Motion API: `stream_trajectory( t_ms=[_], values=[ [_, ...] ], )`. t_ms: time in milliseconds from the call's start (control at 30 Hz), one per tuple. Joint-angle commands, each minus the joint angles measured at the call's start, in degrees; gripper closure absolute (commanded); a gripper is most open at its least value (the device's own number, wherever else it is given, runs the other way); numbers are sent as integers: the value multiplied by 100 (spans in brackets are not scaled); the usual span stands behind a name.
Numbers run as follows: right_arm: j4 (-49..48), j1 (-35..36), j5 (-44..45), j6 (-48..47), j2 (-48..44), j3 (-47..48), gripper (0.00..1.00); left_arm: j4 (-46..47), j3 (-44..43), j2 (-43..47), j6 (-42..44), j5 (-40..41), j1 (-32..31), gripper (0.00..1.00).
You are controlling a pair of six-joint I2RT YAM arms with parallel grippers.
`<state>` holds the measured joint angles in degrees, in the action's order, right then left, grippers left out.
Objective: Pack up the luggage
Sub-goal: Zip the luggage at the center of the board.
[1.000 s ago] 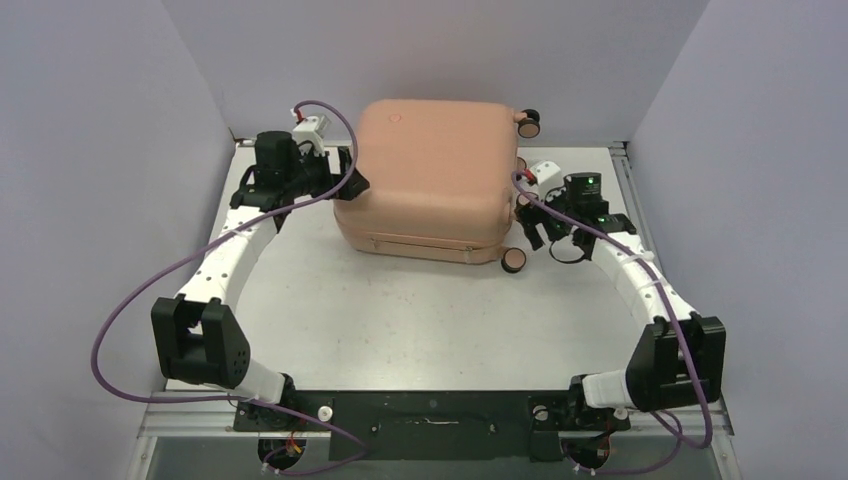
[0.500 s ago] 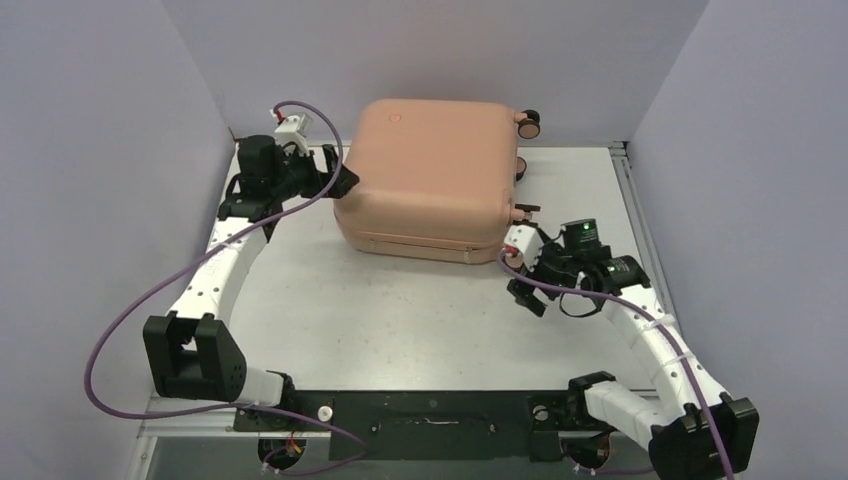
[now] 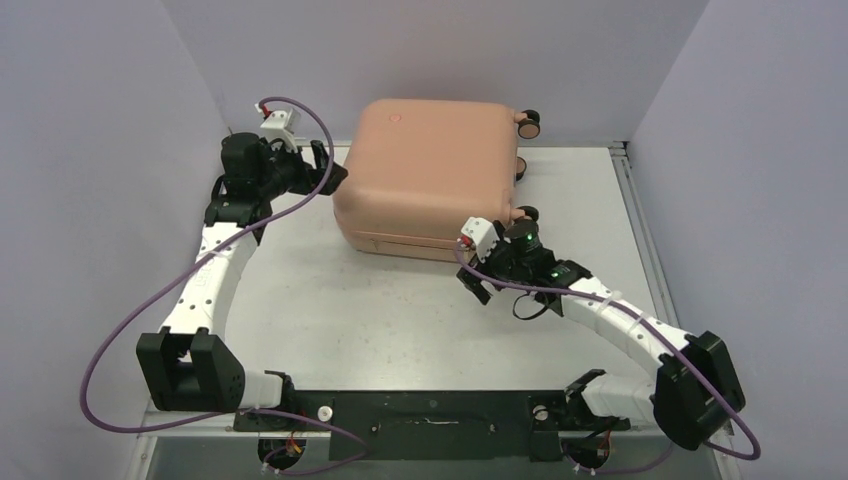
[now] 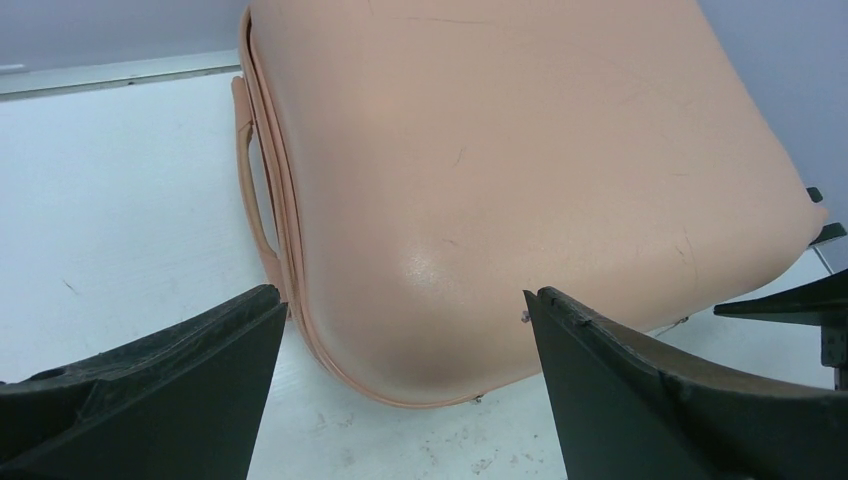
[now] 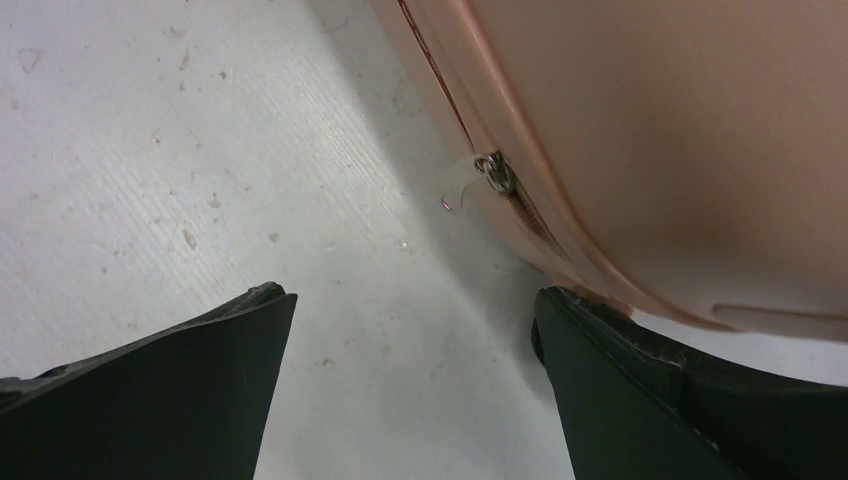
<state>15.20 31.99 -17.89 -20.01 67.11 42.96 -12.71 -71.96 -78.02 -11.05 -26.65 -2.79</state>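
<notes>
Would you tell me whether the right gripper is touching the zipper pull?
Apart: right wrist view shows bare table between the zipper pull and the right gripper.

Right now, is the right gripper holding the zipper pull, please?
No, the right gripper stands open and the zipper pull hangs free on the luggage, ahead of it.

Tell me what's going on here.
The closed pink luggage lies flat on the table. The left gripper, fingers open, faces a corner on the luggage's left side. The right gripper, also open, is low by the near edge, with the zipper pull just ahead of it. Neither holds anything.
</notes>
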Motion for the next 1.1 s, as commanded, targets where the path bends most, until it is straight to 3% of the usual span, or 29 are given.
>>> stream_trajectory(
  t_ms=[0, 100, 467, 567, 767, 1067],
  values=[
    [-923, 354, 674, 876, 395, 110, 2, 104, -63, 70, 202, 180, 41, 4],
    [-956, 514, 960, 1103, 434, 51, 4, 33, -183, -14, 264, 321, 50, 4],
    [-1297, 1491, 4154, 1356, 1311, 175, 15, -338, -400, -203, 643, 960, 59, 4],
    [-1261, 1572, 4498, 1440, 1363, 236, 20, -404, -340, -152, 790, 1083, 67, 4],
    [-1345, 1716, 5250, 1244, 1495, 447, 19, -447, -262, 43, 902, 1227, 128, 4],
    [-1216, 1798, 5300, 1256, 1803, 818, 18, -419, -200, 190, 868, 1223, 138, 4]
  ],
)
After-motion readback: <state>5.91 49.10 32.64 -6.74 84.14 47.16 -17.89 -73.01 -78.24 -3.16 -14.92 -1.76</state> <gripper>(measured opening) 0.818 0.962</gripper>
